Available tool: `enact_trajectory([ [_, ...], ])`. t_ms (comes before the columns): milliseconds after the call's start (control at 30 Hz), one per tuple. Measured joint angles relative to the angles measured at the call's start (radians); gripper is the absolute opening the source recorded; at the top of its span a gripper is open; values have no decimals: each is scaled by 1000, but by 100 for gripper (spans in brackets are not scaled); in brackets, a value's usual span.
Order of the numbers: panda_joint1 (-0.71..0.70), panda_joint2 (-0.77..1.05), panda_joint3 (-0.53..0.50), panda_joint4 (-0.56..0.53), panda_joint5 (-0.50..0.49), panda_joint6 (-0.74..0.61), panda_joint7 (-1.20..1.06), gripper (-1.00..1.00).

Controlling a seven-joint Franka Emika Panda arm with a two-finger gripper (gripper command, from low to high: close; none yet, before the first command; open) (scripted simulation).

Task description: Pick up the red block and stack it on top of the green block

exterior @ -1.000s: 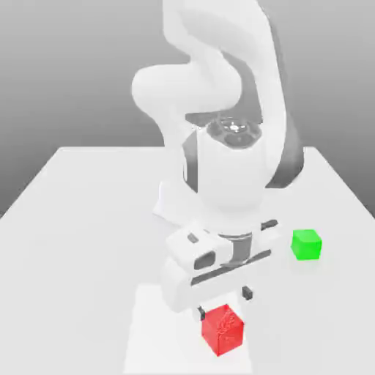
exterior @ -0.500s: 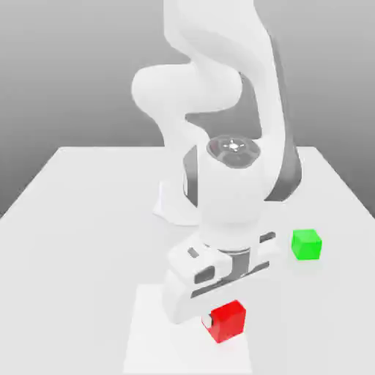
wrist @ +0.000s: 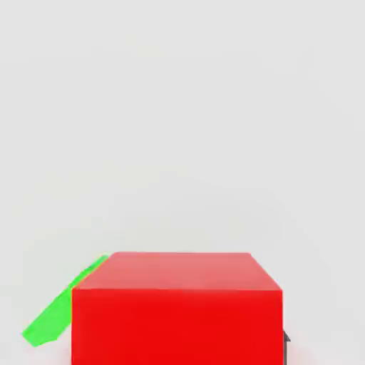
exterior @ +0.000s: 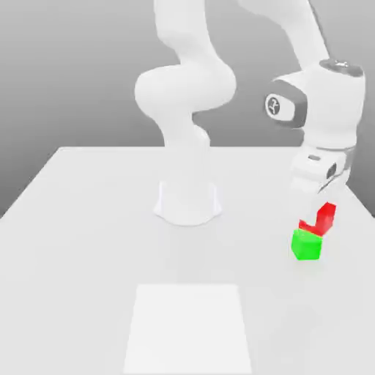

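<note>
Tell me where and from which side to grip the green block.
Grip the green block across two opposite vertical faces, coming straight down: it is a flat-sided cube resting on the table. The red block, held just above it, blocks that approach for now.

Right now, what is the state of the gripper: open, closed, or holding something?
Gripper: closed on the red block, holding it just above the green block.

A pale white table (exterior: pixel 88 220) fills the near scene; a plain grey backdrop (exterior: pixel 73 66) rises behind, evenly lit.
</note>
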Motion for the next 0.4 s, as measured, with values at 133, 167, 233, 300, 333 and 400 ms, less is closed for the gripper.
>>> enact_trajectory([
  [133, -10, 79, 48, -17, -45, 97, 55, -100],
  [167, -21, 113, 55, -17, -67, 129, 71, -100],
  [233, -43, 183, 62, -16, -125, 197, 111, -100],
  [300, -67, 256, 60, -15, -210, 264, 170, 100],
  [333, -76, 256, 60, -15, -210, 264, 170, 100],
  [400, -80, 256, 60, -15, -210, 264, 170, 100],
])
